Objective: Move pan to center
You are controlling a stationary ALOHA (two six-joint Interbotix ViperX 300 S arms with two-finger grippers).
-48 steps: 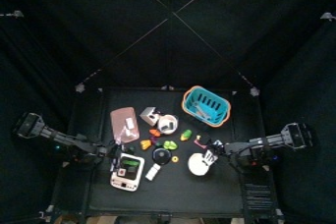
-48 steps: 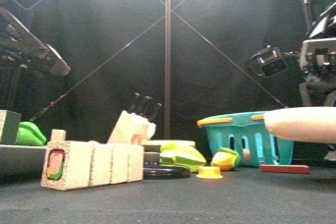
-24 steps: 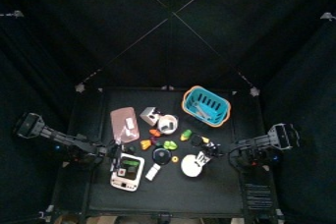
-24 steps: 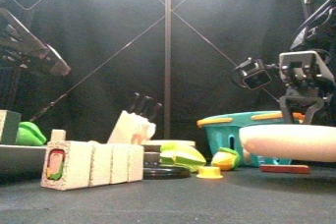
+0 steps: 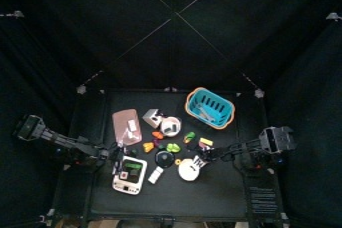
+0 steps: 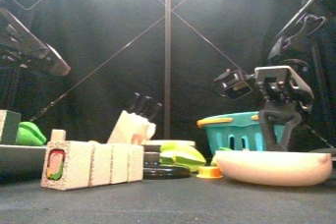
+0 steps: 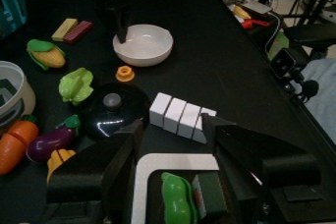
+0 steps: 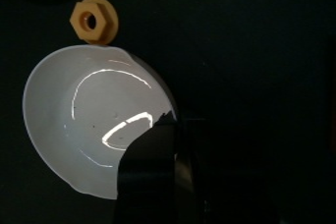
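One black worktop (image 5: 100,112) carries a crowd of toys. Largest is a single orange-rimmed blue plastic basket (image 5: 210,107) toward the far right. Near the left edge lies one pink rectangular slab (image 5: 127,123), and nearer the front one white rectangular gadget with a green toy and a block on top. There is one small round whitish shallow pan (image 5: 195,169), sitting on the worktop at the front, right of the gadget; from table height the pan (image 6: 274,166) rests low and wide in the right foreground. Just beside it lies one small yellow-orange hexagonal nut (image 8: 92,19). The left wrist view also shows one row of white blocks (image 7: 180,117), one orange carrot (image 7: 12,146) and one purple aubergine (image 7: 47,143).

The right arm reaches in from the right, bent low, its claw (image 5: 214,161) pointing down at the pan's right side; in its wrist view one dark jaw overlaps the pan's rim, yet whether it grips cannot be told. The left arm rests at the front left, its claw (image 7: 168,174) spread wide above the gadget, holding nothing.
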